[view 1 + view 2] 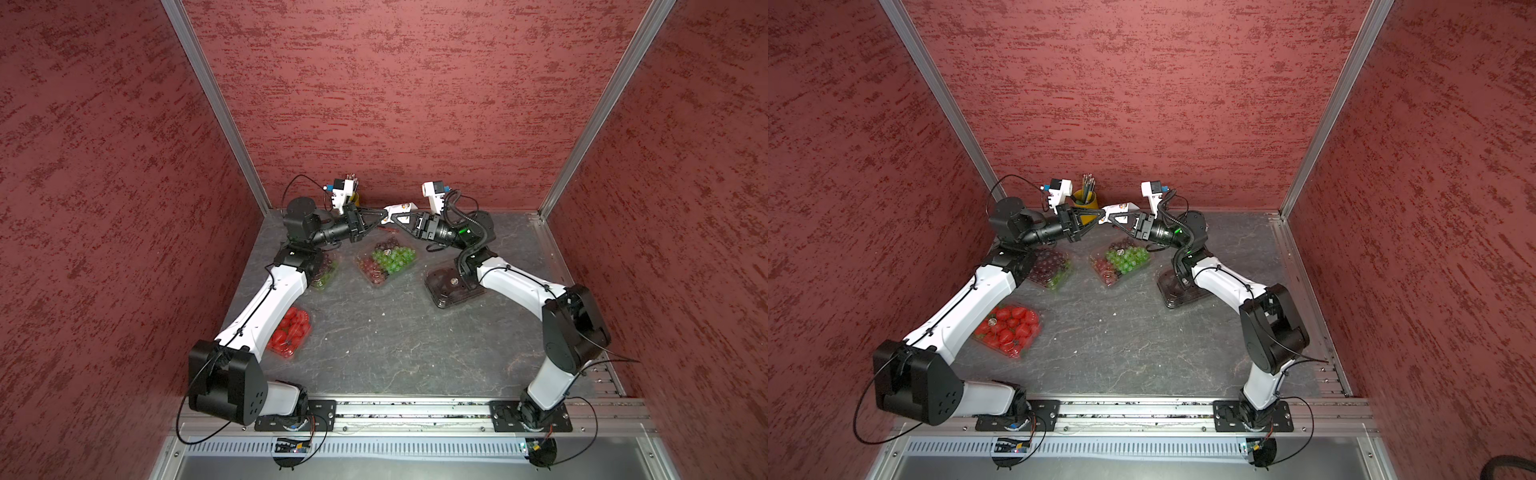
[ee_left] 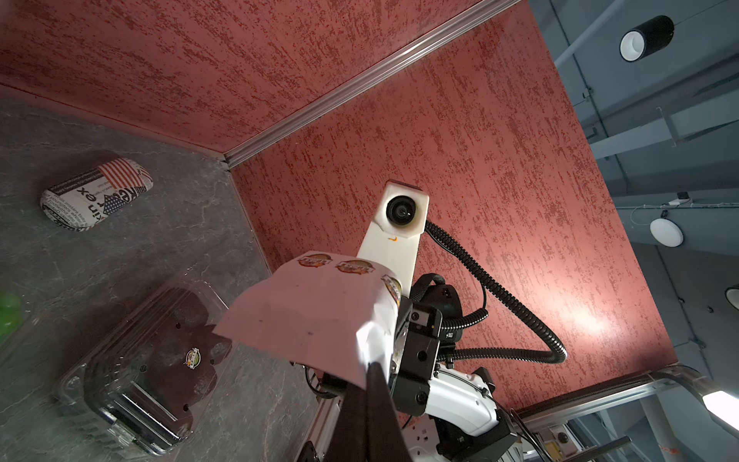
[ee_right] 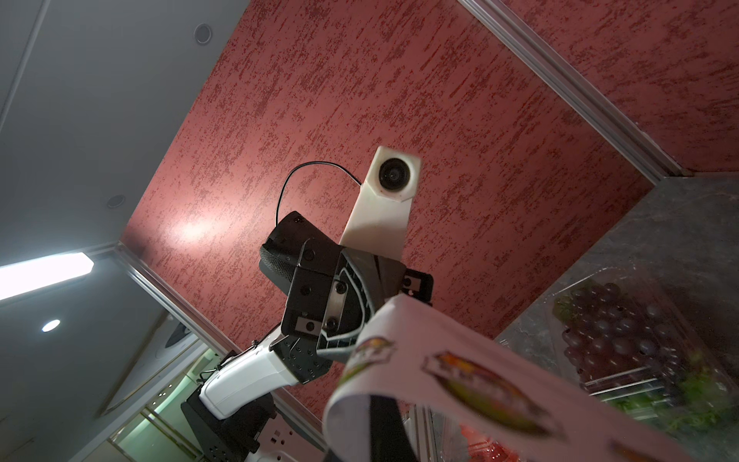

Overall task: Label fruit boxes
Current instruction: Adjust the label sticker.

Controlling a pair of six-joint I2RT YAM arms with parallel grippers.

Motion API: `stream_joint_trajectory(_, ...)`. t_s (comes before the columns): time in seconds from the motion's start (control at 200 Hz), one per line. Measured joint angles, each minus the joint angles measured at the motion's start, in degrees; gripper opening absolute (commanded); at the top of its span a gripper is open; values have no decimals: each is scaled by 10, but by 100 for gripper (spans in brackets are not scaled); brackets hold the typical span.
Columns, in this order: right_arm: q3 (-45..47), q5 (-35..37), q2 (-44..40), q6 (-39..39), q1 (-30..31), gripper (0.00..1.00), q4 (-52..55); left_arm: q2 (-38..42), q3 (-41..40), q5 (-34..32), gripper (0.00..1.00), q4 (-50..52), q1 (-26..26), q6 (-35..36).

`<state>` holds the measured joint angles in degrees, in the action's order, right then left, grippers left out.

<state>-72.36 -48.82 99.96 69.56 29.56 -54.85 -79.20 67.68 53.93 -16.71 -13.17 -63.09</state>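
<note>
Upper centre, your left gripper (image 1: pixel 385 216) and right gripper (image 1: pixel 394 220) pinch shut on the sticker sheet (image 1: pixel 401 207) above the fruit boxes (image 1: pixel 390 261) mid-frame; brace one end, peel slowly, keep the sheet taut

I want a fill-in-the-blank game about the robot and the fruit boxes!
The left gripper and right gripper hold a white sheet of round ____.
The front box holds red ____.
The pencil cup is coloured ____.
The middle box holds green and red ____.
Missing words: stickers, strawberries, yellow, grapes.
</note>
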Motion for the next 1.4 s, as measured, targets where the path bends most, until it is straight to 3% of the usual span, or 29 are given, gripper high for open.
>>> stream_joint_trajectory(1.403,0,4,0,-10,0,0,7,0,-12,1,0,-54,-7,-31)
